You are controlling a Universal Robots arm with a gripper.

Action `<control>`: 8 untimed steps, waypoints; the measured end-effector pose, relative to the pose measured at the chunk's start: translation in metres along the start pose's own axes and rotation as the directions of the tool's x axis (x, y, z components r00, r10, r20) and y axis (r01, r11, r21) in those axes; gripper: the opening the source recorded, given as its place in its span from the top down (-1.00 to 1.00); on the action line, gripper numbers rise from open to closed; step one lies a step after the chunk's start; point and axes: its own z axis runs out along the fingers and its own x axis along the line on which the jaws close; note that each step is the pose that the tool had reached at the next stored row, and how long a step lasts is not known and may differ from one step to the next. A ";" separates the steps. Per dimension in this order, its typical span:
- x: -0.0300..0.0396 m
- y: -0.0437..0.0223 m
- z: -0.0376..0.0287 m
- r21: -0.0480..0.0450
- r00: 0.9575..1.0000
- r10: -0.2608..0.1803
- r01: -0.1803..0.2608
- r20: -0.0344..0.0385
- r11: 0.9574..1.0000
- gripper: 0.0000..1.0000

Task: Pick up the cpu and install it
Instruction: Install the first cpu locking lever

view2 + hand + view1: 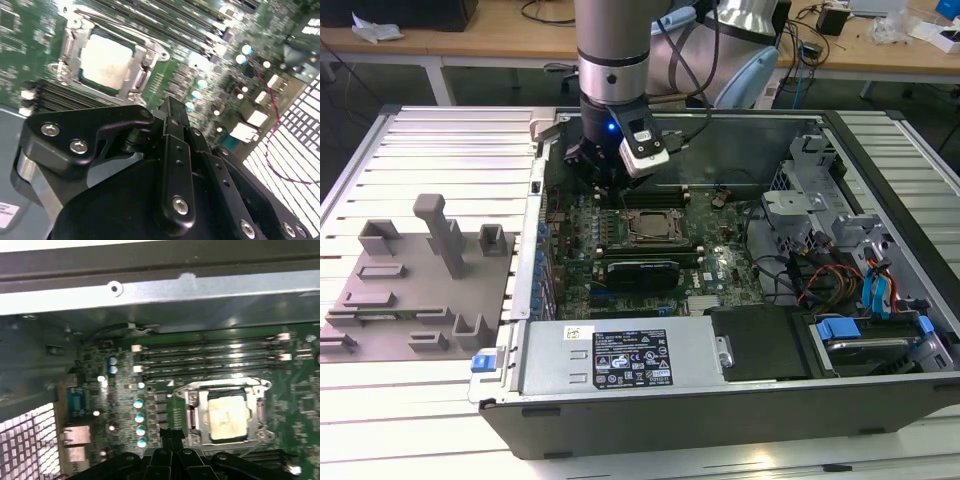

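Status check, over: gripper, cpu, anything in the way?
Gripper shut, empty, above the motherboard beside the socket. Cpu lying in the socket, not held. Nothing between gripper and cpu.

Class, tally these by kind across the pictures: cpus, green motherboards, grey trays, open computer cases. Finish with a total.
cpu: 1
green motherboard: 1
grey tray: 1
open computer case: 1
Total: 4
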 end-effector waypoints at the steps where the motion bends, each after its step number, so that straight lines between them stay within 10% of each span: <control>1: 0.0001 0.0000 0.0000 0.000 1.000 0.000 0.000 -0.001 1.000 0.79; 3: 0.0000 0.0000 0.0002 -0.006 1.000 0.000 0.000 -0.001 1.000 0.79; 8: 0.0052 -0.0004 0.0001 -0.074 1.000 -0.003 0.003 -0.003 0.997 0.79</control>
